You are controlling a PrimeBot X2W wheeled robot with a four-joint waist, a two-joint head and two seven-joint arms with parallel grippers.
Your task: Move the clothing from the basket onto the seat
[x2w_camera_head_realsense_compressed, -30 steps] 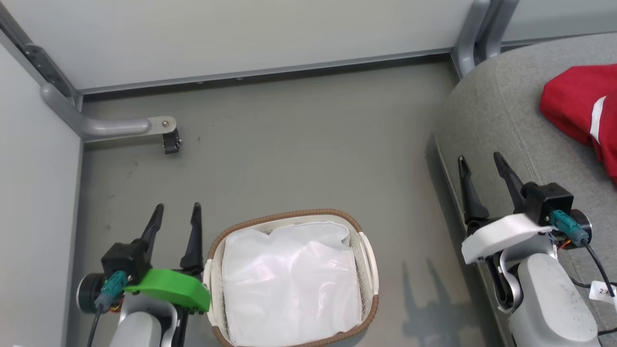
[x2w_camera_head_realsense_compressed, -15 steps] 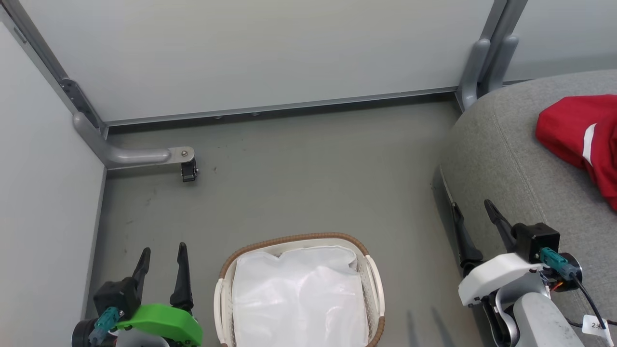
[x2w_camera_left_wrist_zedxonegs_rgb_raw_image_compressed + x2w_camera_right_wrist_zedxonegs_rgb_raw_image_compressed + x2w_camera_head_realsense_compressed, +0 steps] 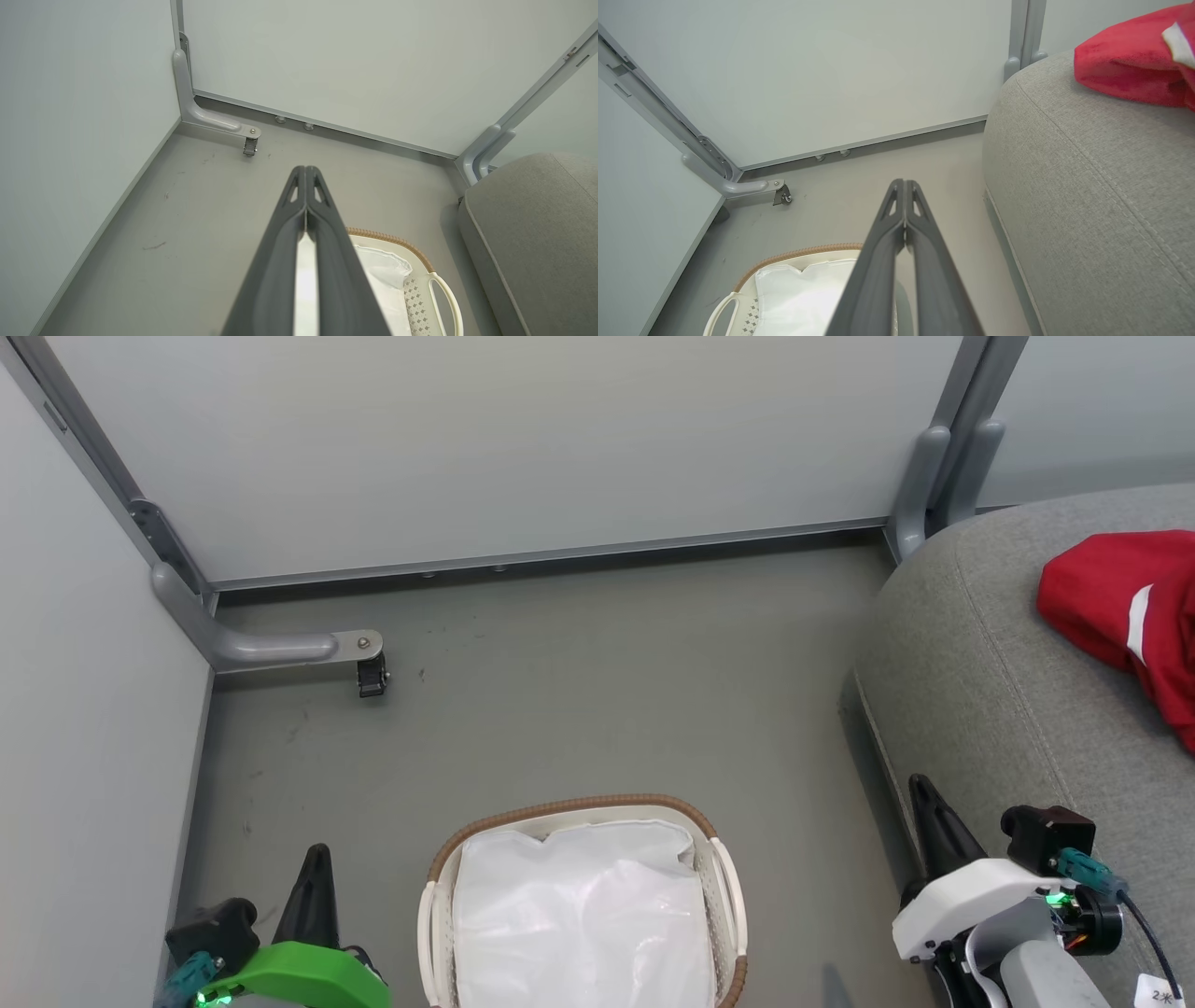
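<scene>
The red clothing [image 3: 1134, 611] with a white band lies bunched on the grey seat [image 3: 1008, 691] at the right; in the right wrist view the clothing [image 3: 1125, 70] rests on top of the seat [image 3: 1092, 196]. On the floor at the bottom middle stands the white basket [image 3: 719, 887] with its brown rim, holding just its white liner sheet [image 3: 583, 924]. My left gripper [image 3: 315, 863] is shut and empty, left of the basket. My right gripper [image 3: 924, 793] is shut and empty beside the seat's front edge. Both wrist views show the fingers pressed together, the left gripper [image 3: 305, 170] and the right gripper [image 3: 903, 183].
Pale partition walls close off the back and left of the grey floor [image 3: 597, 691]. A grey metal foot with a small black caster [image 3: 372, 679] juts from the left corner. Grey posts [image 3: 943, 467] stand at the back by the seat.
Both grippers went from open to shut and dropped lower in the head view. The camera tilted up, showing more wall and less of the basket.
</scene>
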